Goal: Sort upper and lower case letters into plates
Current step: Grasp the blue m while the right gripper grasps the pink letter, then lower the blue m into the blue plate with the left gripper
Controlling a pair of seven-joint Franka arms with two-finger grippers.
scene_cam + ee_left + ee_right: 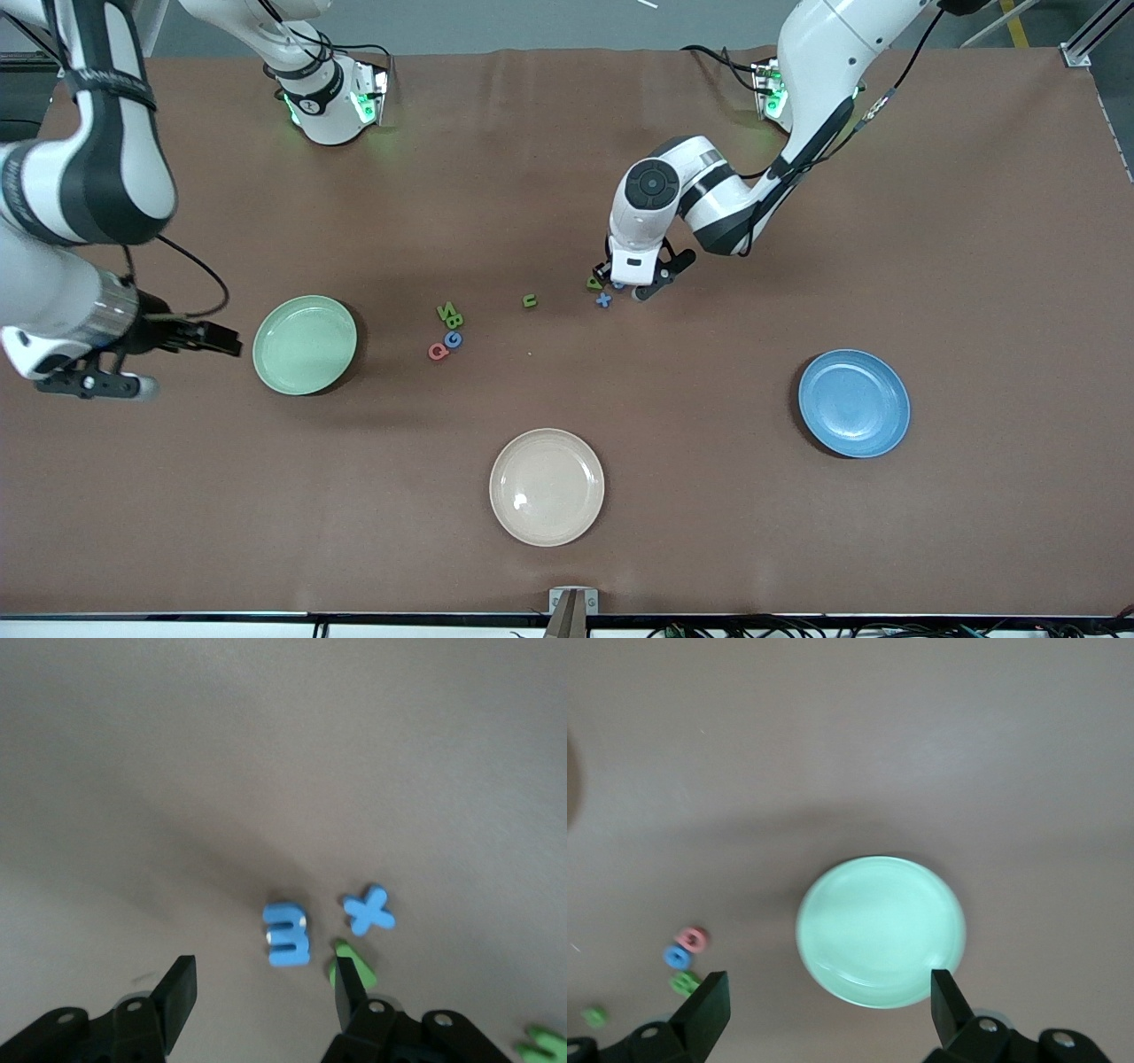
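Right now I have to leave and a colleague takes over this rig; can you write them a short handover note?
Left gripper: open, low over the table, fingers straddling a blue letter, nothing held. A blue x and a green letter lie beside it.
Right gripper: open, holding nothing, moving high above the table beside the mint green plate.
Other letters: a green u alone; two green pieces, a blue G and a pink-red Q clustered nearer the mint green plate.
Blue plate: holds no letters.
Done: nothing sorted.
Left: all eight letters.
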